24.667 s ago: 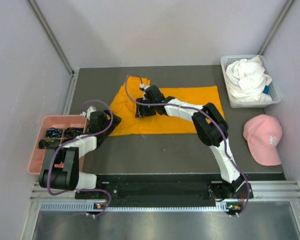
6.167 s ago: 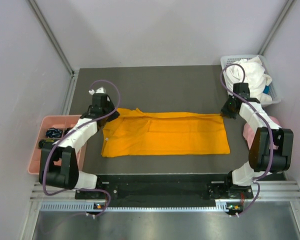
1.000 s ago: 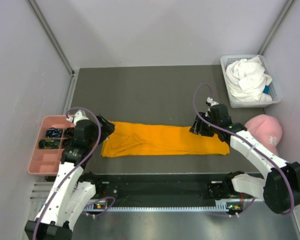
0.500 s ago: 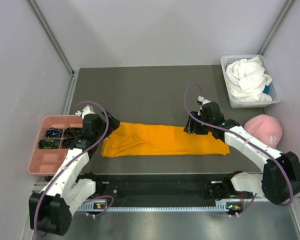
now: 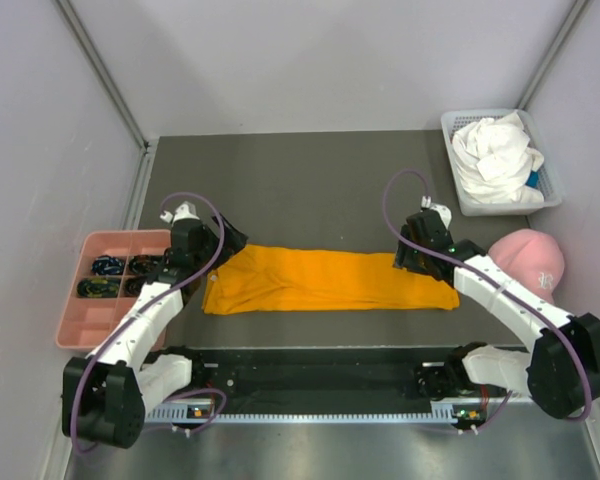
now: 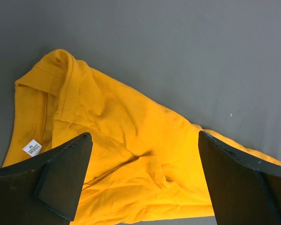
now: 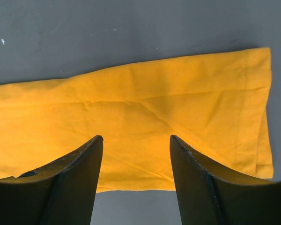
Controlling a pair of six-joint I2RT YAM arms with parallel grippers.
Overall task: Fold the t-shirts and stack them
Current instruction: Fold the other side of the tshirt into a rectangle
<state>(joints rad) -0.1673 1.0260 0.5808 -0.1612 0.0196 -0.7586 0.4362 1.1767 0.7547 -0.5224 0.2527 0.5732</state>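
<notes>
top view: the orange t-shirt (image 5: pixel 325 280) lies folded into a long strip along the near part of the dark surface (image 5: pixel 310 180). the left end effector (image 5: pixel 223 243) hangs over its collar end and the right end effector (image 5: pixel 412 258) over the opposite end. the white t-shirt (image 5: pixel 495 150) sits bunched in the basket (image 5: pixel 500 208) at the far right, with a pink cap (image 5: pixel 525 275) just in front of it.

left wrist view: the left end effector (image 6: pixel 144 136) is spread wide and holds nothing, with the collar and size label (image 6: pixel 32 147) below it.

right wrist view: the right end effector (image 7: pixel 136 138) is parted and empty, above the stitched hem end of the orange t-shirt (image 7: pixel 154 103).
</notes>
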